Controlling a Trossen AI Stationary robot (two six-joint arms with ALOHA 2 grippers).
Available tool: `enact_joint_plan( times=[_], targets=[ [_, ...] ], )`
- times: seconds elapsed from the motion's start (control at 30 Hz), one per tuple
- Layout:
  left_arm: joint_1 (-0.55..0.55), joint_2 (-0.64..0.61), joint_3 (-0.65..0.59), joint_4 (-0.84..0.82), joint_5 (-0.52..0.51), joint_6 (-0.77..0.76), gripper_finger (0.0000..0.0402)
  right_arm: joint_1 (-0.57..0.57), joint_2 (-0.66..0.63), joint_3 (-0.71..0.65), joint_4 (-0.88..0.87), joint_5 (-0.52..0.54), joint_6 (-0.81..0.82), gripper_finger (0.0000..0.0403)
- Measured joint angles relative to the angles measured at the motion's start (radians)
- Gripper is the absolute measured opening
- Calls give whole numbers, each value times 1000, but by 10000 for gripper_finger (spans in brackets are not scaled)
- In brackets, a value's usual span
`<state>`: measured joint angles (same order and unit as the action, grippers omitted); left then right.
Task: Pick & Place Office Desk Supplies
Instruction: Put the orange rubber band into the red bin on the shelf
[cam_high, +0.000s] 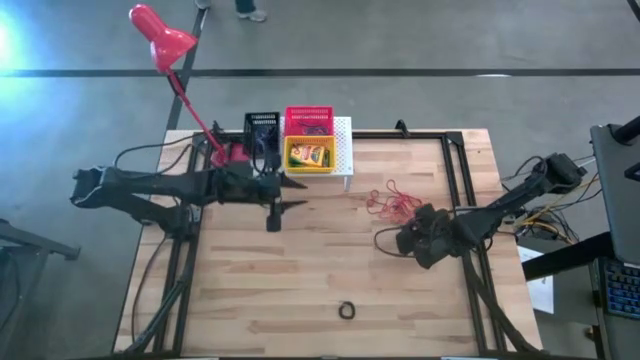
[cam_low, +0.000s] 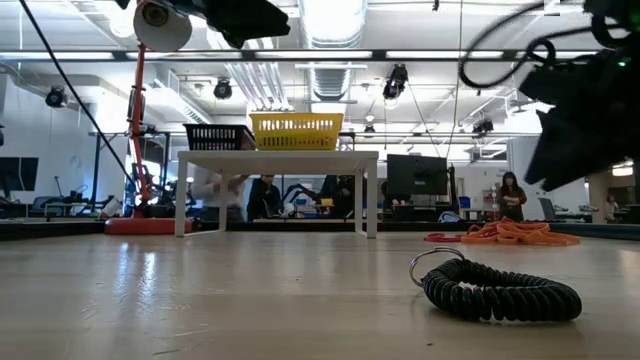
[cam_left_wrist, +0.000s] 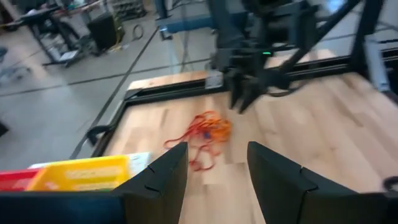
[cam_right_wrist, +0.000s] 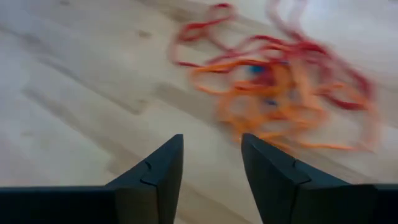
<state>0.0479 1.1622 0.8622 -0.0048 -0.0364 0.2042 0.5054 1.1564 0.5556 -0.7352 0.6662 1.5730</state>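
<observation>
Two dark robot arms work over a pale wooden worktop (cam_high: 300, 280) strewn with office supplies, the sorting job seemingly under way rather than finished. At the far edge, a white perforated metal stand (cam_high: 343, 150) carries three small mesh baskets: a black one (cam_high: 262, 127), a red one (cam_high: 308, 120) and a yellow one (cam_high: 310, 155) that already holds a yellow-green crayon box (cam_high: 312, 156). A red desk lamp (cam_high: 160, 38) leans over that corner.

The step in hand looks like the pickup of the tangled pile of thin red-orange rubber bands (cam_high: 392, 202), which lies loose on the bare wood just beside the stand and apart from every basket. The right gripper (cam_right_wrist: 211, 163) hovers near the pile with its nose toward it; its fingers (cam_right_wrist: 163, 168) stand apart with nothing between them and touch nothing. To go on, it would likely need to drop onto the tangle, pinch a strand, and carry it over to a basket.

The left gripper (cam_left_wrist: 216, 171) hangs in front of the yellow basket, facing across the worktop toward the bands; its fingers are likewise parted and empty.

A black coiled ring (cam_high: 347, 311) lies alone near the front edge of the worktop, well apart from both arms and untouched. A few small blue specks show inside the band tangle, too blurred to identify.
</observation>
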Motion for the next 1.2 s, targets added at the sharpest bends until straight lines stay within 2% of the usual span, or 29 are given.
enact_joint_plan(
  times=[0.13,0.23,0.5,0.7,0.9,1.2],
  targets=[
    [-26,0,-70,105,0,-40,168,-22,-50,0,-163,-78,84,191],
    [-28,1,-111,157,0,-84,168,-60,-82,0,-218,-151,83,204],
    [-28,1,-150,211,-28,-153,168,-228,-122,0,-235,-323,-142,207],
    [-28,1,-150,211,-51,-152,168,-383,-129,0,-205,-369,-358,198],
    [-27,1,-149,211,-58,-152,168,-537,-97,0,-42,-419,-528,194],
    [-27,1,-149,211,-58,-149,168,-758,12,0,7,-398,-778,192]
  ],
)
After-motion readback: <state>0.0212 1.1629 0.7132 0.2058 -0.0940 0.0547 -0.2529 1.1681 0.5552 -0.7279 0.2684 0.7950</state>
